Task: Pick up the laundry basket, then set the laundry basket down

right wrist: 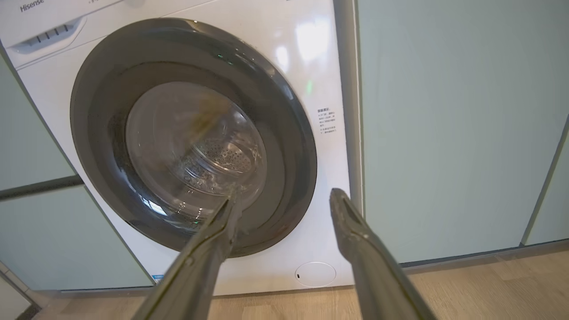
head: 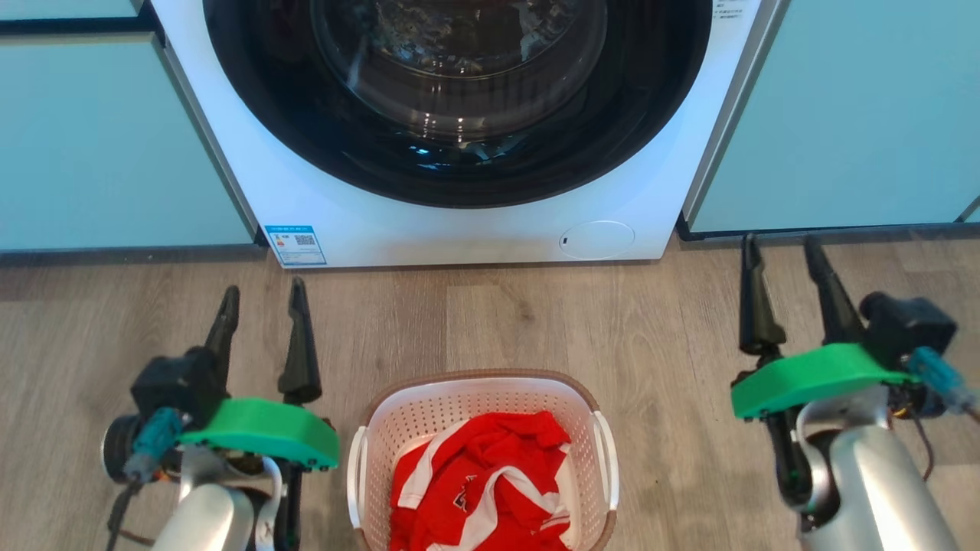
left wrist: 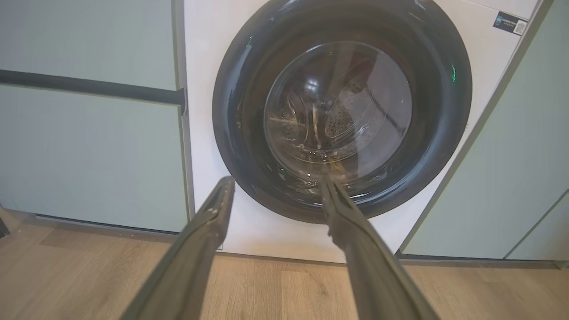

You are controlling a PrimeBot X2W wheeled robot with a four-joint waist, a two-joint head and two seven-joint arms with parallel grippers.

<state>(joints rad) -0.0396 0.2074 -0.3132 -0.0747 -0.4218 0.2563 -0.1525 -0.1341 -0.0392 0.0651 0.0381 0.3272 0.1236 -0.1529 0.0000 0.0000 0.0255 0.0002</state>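
A white washing machine (head: 429, 222) with a dark round glass door fills the top middle of the head view, set between 2 pale green cabinets, one to the left (head: 99, 138) and one to the right (head: 857, 115). A wooden floor (head: 536, 321) runs in front of them.

The laundry basket (head: 482, 375) stands on that floor at the bottom middle, in front of the washing machine and apart from it. It is white and perforated with a brown rim and a white handle on each side. A red and white garment (head: 490, 474) lies crumpled inside.

The basket sits between the 2 arms, and neither arm touches it. The left gripper (head: 263, 287) is just beside the basket's left handle, its 2 dark fingers spread apart with nothing between them. The right gripper (head: 781, 239) is farther from the basket, off to its right, fingers likewise parted and empty. Both sets of fingers point toward the washing machine, their tips beyond the basket's far rim.

A small blue label (head: 295, 243) sits at the machine's lower left corner, and a round flap (head: 596, 239) at its lower right.
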